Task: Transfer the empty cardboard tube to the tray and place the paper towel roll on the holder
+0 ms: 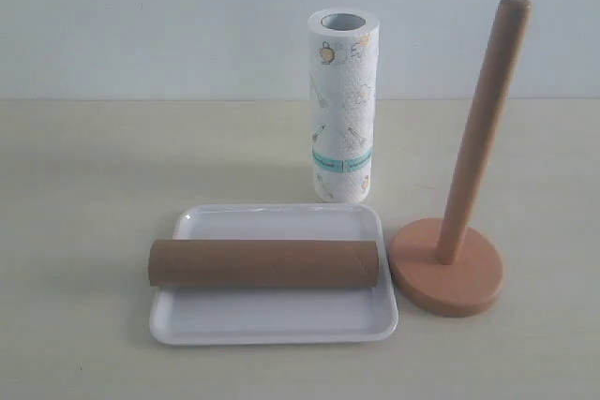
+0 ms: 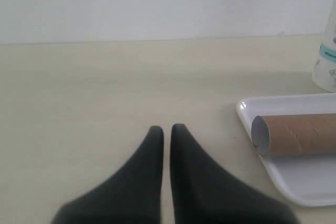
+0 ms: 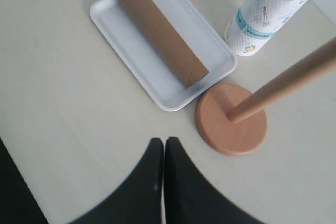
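The left gripper (image 2: 167, 127) has its fingers pressed almost together on nothing, and so does the right gripper (image 3: 163, 140); both are clear of the white tray (image 1: 272, 320). The empty cardboard tube (image 1: 262, 263) lies lengthwise across that tray. The paper towel roll (image 1: 343, 110) stands upright just behind it, and the wooden holder (image 1: 446, 278), its post bare, stands just beside it.
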Motion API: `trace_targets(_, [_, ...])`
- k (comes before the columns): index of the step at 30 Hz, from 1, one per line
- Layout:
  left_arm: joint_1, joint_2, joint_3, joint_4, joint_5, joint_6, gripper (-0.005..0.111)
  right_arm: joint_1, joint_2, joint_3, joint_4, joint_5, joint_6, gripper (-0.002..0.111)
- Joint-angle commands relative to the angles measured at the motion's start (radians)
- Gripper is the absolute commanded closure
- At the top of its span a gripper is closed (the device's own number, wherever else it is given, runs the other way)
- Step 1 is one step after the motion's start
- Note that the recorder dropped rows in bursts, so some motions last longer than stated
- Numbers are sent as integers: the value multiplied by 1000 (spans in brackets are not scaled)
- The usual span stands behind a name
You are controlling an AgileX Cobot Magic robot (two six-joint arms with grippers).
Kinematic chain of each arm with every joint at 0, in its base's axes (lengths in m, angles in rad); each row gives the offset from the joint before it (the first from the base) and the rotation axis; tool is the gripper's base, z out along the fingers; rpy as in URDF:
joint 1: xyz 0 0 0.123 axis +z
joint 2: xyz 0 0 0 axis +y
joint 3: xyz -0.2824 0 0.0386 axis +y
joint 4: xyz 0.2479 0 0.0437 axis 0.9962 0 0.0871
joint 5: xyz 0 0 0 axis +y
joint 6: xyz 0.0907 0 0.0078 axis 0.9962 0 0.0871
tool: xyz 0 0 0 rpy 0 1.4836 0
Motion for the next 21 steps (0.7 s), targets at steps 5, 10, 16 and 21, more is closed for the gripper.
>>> trace_targets(5, [-9, -2, 3, -1, -11, 4, 103, 0, -345, 253, 4, -127, 123, 108])
trace_targets(10, [-9, -2, 3, -1, -11, 4, 103, 0, -451, 258, 4, -102, 123, 108])
trace_targets(16, [-9, -2, 3, -1, -11, 4, 103, 0, -511, 258, 4, -102, 123, 108])
trace_targets(21, [-9, -2, 3, -1, -11, 4, 103, 0, -514, 258, 4, -102, 123, 108])
